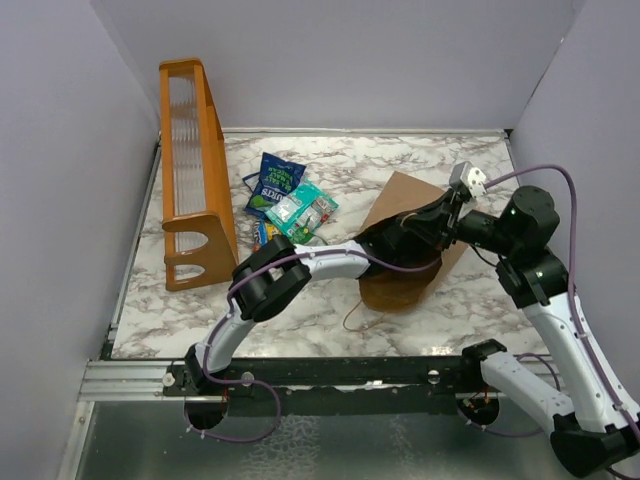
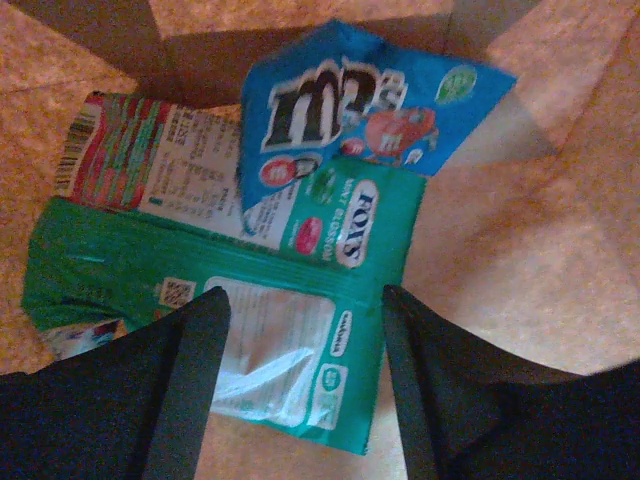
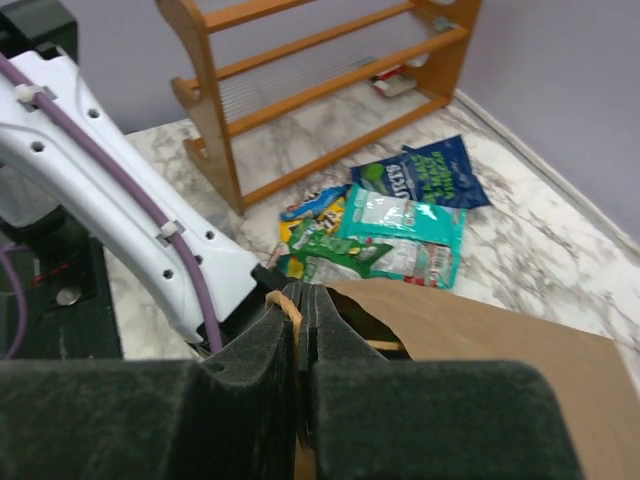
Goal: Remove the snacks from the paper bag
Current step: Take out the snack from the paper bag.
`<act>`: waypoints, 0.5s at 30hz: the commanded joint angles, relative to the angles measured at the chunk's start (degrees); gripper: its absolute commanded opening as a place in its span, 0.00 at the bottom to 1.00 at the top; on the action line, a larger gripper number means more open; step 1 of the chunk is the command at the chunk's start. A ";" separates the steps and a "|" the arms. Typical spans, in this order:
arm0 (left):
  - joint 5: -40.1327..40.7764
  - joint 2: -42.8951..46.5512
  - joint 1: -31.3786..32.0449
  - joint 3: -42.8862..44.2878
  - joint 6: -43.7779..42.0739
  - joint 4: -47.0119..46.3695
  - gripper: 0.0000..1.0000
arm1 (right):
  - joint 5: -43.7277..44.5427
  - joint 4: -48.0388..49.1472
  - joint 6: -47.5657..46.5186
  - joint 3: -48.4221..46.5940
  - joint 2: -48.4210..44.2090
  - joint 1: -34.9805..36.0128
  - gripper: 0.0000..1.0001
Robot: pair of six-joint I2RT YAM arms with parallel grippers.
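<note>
The brown paper bag (image 1: 402, 285) lies on its side at centre right. My left gripper (image 2: 305, 300) is inside it and hidden in the top view. It is open, with its jaws either side of a teal Fox's mint pouch (image 2: 250, 290). A blue M&M's packet (image 2: 370, 100) lies beside the pouch on the bag's inner wall (image 2: 520, 230). My right gripper (image 3: 303, 295) is shut on the bag's twisted cord handle (image 3: 285, 305) at the mouth (image 3: 480, 340) and holds it up. It also shows in the top view (image 1: 445, 215).
Several snacks lie on the marble outside the bag: a dark blue packet (image 1: 275, 180), a teal packet (image 1: 300, 210), and in the right wrist view a green one (image 3: 335, 250). An orange wooden rack (image 1: 190, 170) stands at the left. A second cord handle (image 1: 355, 318) trails near the bag's mouth.
</note>
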State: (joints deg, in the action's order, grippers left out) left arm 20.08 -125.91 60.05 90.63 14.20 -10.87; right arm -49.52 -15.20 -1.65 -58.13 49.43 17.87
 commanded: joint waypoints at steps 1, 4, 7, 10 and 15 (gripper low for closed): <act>-5.38 3.95 0.15 -3.25 1.33 -0.09 0.67 | 14.87 -2.37 1.99 3.09 -3.79 0.50 0.02; -6.41 4.97 0.18 -3.88 2.77 1.27 0.70 | 21.83 -2.90 6.05 2.37 -3.35 0.50 0.02; -8.11 5.91 0.18 -6.36 4.20 -0.48 0.71 | 24.01 -2.61 7.72 1.26 -3.39 0.50 0.02; -8.62 6.64 0.20 -7.96 5.17 -1.17 0.72 | 26.83 -3.65 7.38 1.49 -3.75 0.50 0.02; -5.89 9.17 0.22 -8.13 5.96 -0.59 0.72 | 26.69 -3.77 7.35 2.42 -4.57 0.50 0.02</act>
State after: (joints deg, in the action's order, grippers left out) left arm 13.43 -121.23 60.12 82.46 18.48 -10.11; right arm -25.85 -18.00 4.75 -55.81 45.82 18.04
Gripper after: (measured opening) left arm 0.717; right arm 0.027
